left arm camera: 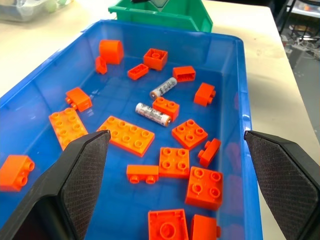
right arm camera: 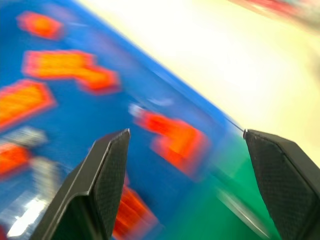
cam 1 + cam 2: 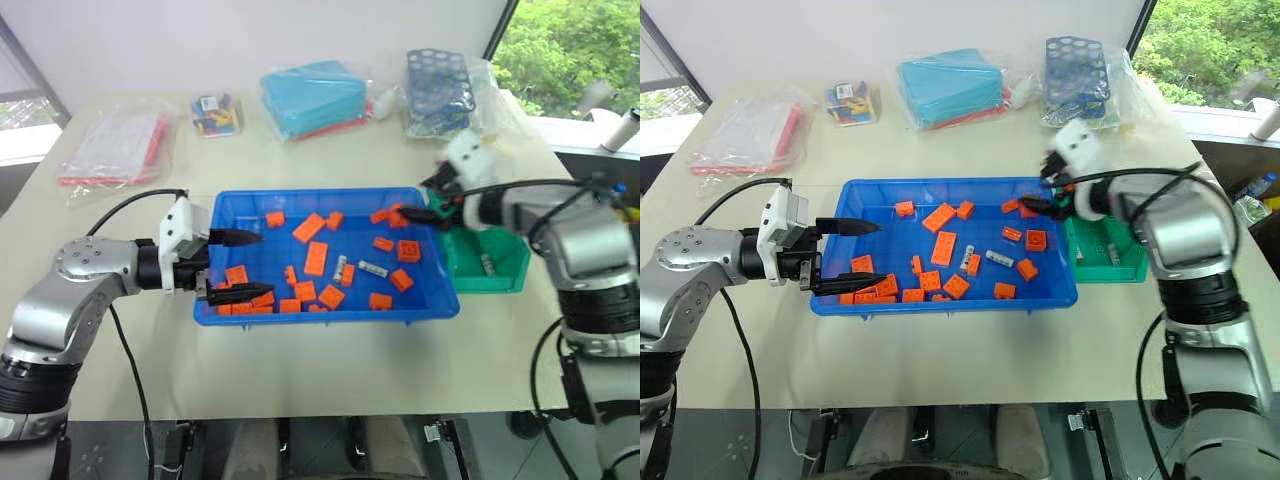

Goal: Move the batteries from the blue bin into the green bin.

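Two batteries [image 1: 154, 114] lie among orange blocks [image 3: 315, 258] mid blue bin [image 3: 330, 310]; one in green bin [image 3: 500, 278] near its middle. Left gripper [image 3: 236, 266] spread, empty, at 9 o'clock rim. Right gripper [image 3: 428, 205] spread, empty, at 2 o'clock corner.

Daylight fills the scene, even and fairly bright; a window [image 3: 565, 50] behind the table's far corner on the right gripper's [image 3: 1038, 195] side shows sunlit greenery. The cream table [image 3: 330, 370] looks slightly washed out. Shadows are soft: a faint one lies along the near wall of the blue bin [image 3: 330, 312]. The plastic bags [image 3: 745, 135] far beyond the left gripper [image 3: 235, 265] carry pale glare. The left wrist view is sharp, the batteries [image 1: 153, 114] crisp. The right wrist view is heavily motion-smeared, its orange blocks [image 2: 175, 140] streaked.
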